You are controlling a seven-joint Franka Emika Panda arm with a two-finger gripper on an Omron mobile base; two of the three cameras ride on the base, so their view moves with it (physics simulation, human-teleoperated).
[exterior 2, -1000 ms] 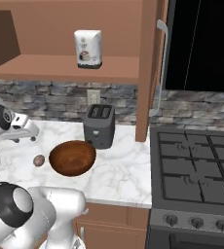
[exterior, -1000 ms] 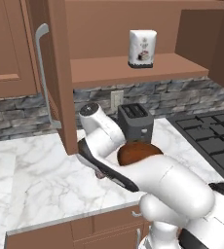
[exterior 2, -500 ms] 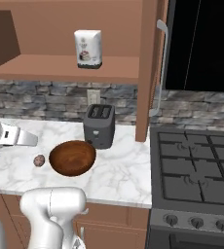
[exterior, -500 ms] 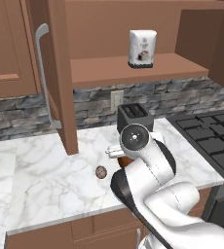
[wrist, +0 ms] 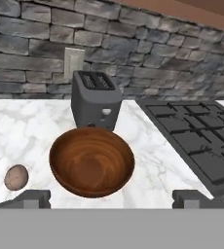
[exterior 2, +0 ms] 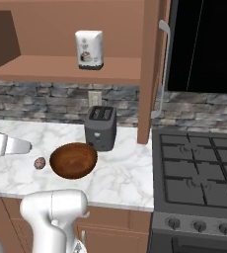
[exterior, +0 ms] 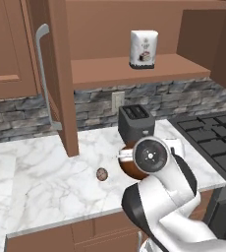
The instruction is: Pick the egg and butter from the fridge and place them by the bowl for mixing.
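Counter [wrist: 26,126] of white marble spreads out in front of the gripper [wrist: 111,197]. The bowl [wrist: 92,162] sits just ahead of the fingertips, in the middle. The toaster [wrist: 95,99] stands right behind the bowl, farther from the gripper. The egg [wrist: 16,177] lies just beside the bowl, off toward 1 fingertip, and is oval, slightly longer than wide. The gripper is spread wide and holds nothing. I think the butter must come next. A white bag [exterior: 144,49] on the shelf has a picture, but its words are too small to read.
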